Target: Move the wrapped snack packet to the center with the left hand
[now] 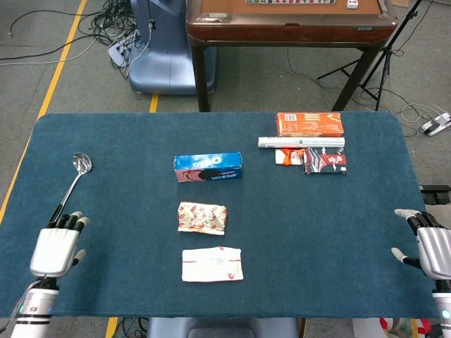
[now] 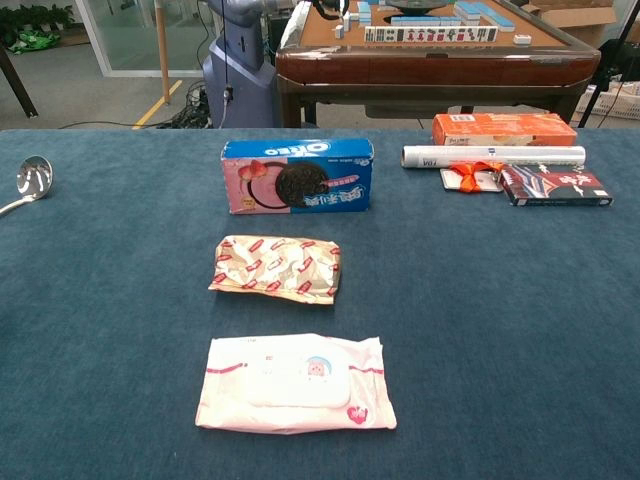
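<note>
The wrapped snack packet (image 1: 202,217) (image 2: 277,268), gold foil with red marks, lies flat near the middle of the blue table, with no hand touching it. My left hand (image 1: 54,249) hovers low at the table's front left, far from the packet, fingers straight and holding nothing. At the front right edge my right hand (image 1: 428,248) is also empty with fingers apart. Neither hand shows in the chest view.
A blue Oreo box (image 1: 208,167) stands behind the packet and a pink wet-wipes pack (image 1: 212,265) lies in front. A metal ladle (image 1: 69,189) lies at the left. An orange box (image 1: 309,124), a white tube (image 1: 301,142) and small packets (image 1: 325,160) sit at the back right.
</note>
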### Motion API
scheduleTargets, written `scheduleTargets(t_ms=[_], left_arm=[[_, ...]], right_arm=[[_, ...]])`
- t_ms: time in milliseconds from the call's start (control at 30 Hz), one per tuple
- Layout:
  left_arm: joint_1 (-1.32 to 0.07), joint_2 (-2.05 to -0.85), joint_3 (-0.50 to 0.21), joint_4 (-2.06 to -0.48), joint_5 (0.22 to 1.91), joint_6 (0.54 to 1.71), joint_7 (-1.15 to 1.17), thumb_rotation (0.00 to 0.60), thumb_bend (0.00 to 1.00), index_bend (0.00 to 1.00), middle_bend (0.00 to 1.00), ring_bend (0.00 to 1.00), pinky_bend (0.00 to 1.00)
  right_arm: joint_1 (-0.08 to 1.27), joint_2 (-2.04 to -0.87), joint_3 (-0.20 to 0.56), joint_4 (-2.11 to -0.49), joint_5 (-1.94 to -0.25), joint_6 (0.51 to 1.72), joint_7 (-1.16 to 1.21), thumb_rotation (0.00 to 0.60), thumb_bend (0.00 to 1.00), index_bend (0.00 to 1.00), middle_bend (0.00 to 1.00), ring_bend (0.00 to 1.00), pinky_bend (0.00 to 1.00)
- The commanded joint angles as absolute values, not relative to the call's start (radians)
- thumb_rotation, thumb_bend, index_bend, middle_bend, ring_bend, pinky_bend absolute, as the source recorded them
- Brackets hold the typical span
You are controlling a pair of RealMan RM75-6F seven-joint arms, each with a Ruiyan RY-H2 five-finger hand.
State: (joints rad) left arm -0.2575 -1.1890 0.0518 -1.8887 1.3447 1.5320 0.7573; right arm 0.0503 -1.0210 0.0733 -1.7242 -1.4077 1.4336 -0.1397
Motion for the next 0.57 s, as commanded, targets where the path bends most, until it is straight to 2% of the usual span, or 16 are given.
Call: scheduleTargets(t_ms=[33, 233, 567], left_arm=[[-0.194, -1.159, 0.086, -1.847, 1.372, 1.579, 0.653, 0.6, 0.0, 0.38, 0.25, 0.25, 0.44], [-0.13, -1.172, 0.092, -1.76, 1.391, 1.624, 0.578, 0.6, 0.0, 0.37, 0.25, 0.25, 0.44], [-0.114, -1.166, 0.069, -1.735, 1.41, 1.606, 0.565, 0.6, 0.0, 0.37, 0.24, 0.24, 0.44]], right_arm=[[0.051, -1.023, 0.073, -1.733, -1.395, 1.437, -0.198, 0.6, 0.0, 0.29, 0.3, 0.25, 0.56], [0.055, -1.022, 0.077, -1.75, -1.368, 1.428, -0.223, 0.6, 0.0, 0.3, 0.31, 0.25, 0.56], [0.054, -1.013, 0.075, -1.751, -1.358, 1.423, -0.212, 0.6, 0.0, 0.3, 0.31, 0.25, 0.56]])
